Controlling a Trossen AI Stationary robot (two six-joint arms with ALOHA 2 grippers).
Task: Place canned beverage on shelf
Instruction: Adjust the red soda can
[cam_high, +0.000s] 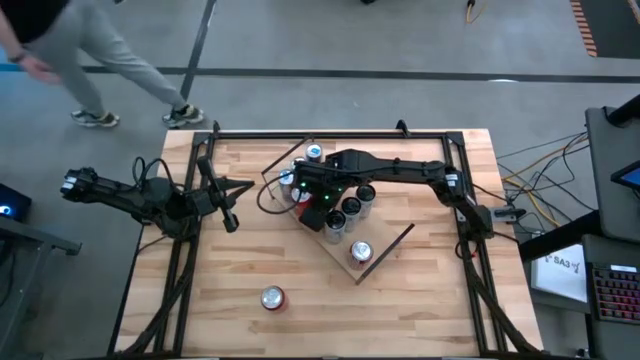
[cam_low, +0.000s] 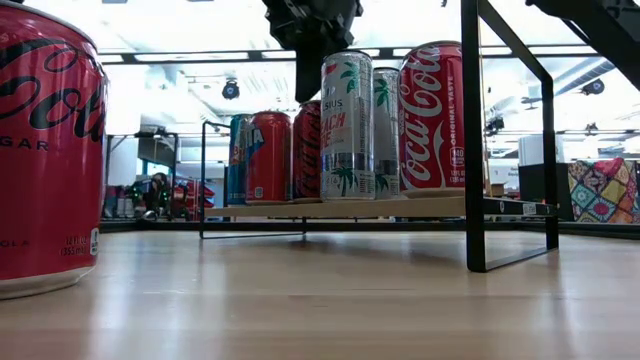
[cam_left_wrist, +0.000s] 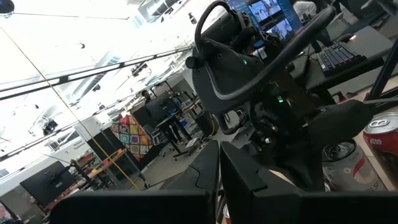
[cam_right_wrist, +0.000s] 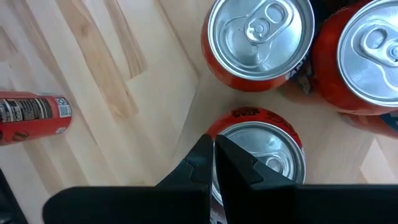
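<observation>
The shelf (cam_high: 388, 243) is a light-wood board lying askew on the plank table, with several upright cans (cam_high: 340, 215) on it; the low view shows them in a row (cam_low: 347, 125). My right gripper (cam_high: 318, 197) is shut and points steeply down over these cans. In the right wrist view it (cam_right_wrist: 214, 155) stands at the rim of a red can's top (cam_right_wrist: 264, 152). A lone red can (cam_high: 272, 298) stands on the table near the front edge, large in the low view (cam_low: 45, 150). My left gripper (cam_high: 232, 222) waits shut at the table's left. My right gripper's shut fingertips (cam_low: 306, 92) come from above and stand right over the rim of a red can's top (cam_right_wrist: 249, 134) on the shelf. Whether they touch it I cannot tell. The can stands upright on the board.
A thin black frame (cam_low: 472, 130) rises at one end of the shelf. The table's black frame (cam_high: 470, 250) runs along its sides. A person (cam_high: 100, 60) walks on the floor beyond the far left corner. Bare planks lie between the shelf and the near edge.
</observation>
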